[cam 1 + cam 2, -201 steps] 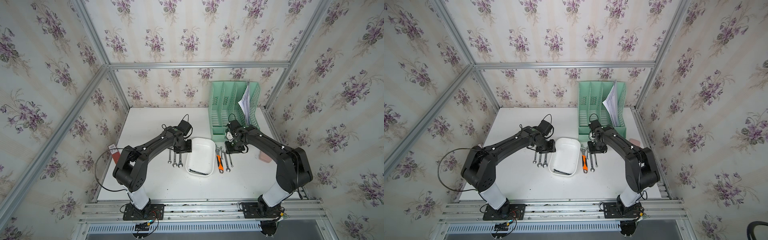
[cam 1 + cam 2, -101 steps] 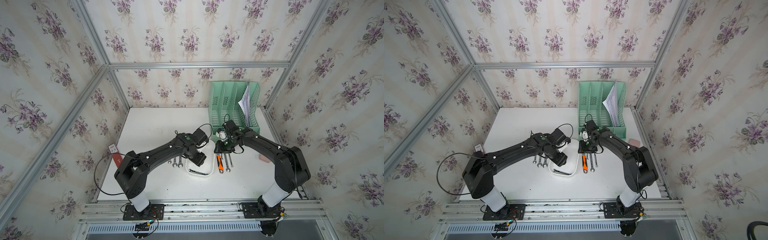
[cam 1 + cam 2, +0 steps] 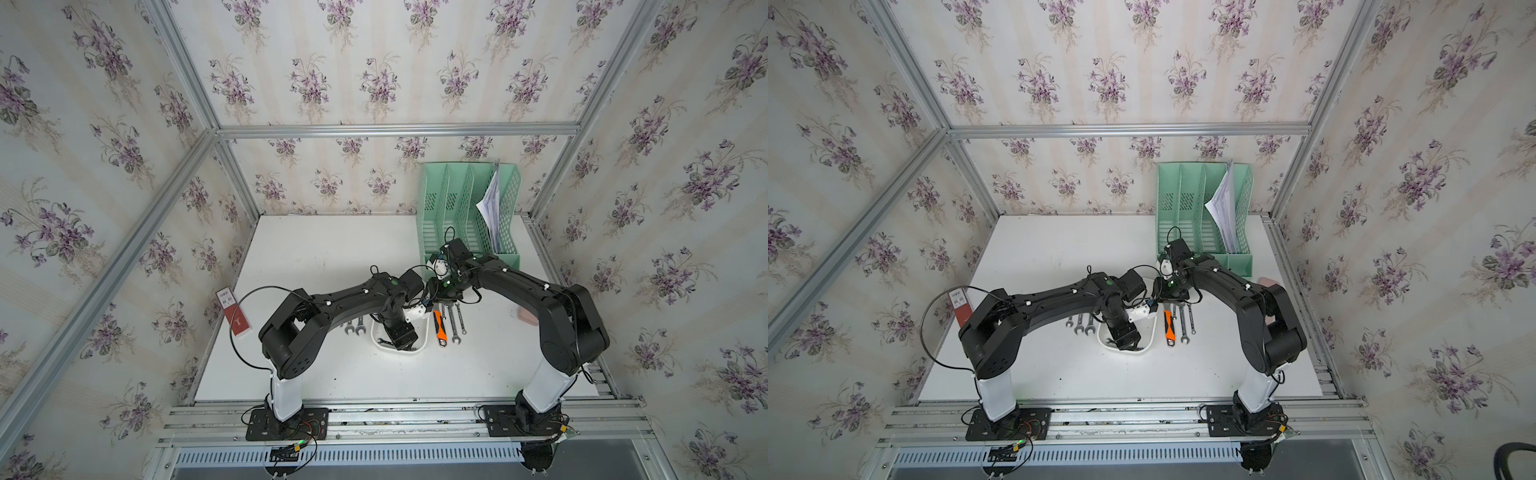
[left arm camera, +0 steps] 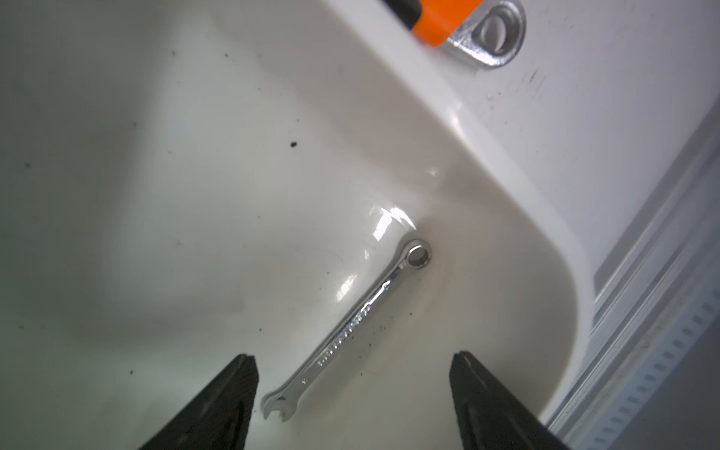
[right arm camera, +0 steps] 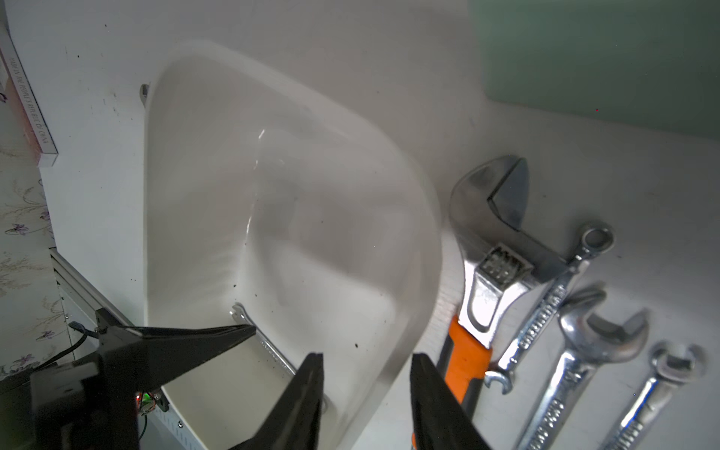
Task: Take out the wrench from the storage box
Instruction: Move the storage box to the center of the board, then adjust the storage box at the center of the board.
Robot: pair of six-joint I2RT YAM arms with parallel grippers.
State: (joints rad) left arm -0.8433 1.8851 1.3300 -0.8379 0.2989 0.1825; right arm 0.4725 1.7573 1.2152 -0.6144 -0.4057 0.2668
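Observation:
The storage box [image 3: 420,344], a shallow white tray, sits mid-table in both top views. A small silver wrench [image 4: 360,321] lies flat on its floor near one corner, mostly hidden under the arm in a top view [image 3: 1111,341]. My left gripper [image 4: 353,356] hangs open just above the tray's near end [image 3: 401,336], its fingers either side of the wrench's open-jaw end without touching it. My right gripper [image 5: 368,356] is open. One finger is inside the tray and the other outside, with the tray's wall [image 5: 405,311] between them.
An orange-handled adjustable wrench [image 3: 439,328] and three spanners [image 3: 456,322] lie right of the tray. More spanners [image 3: 353,327] lie to its left. A mint-green file rack [image 3: 465,212] stands at the back right, a red booklet [image 3: 235,311] at the left edge, and a pink case [image 3: 527,316] under the right arm.
My left arm swung from the spanners left of the tray to over its near end, and its jaws opened wide. My right gripper shifted slightly left onto the tray's wall.

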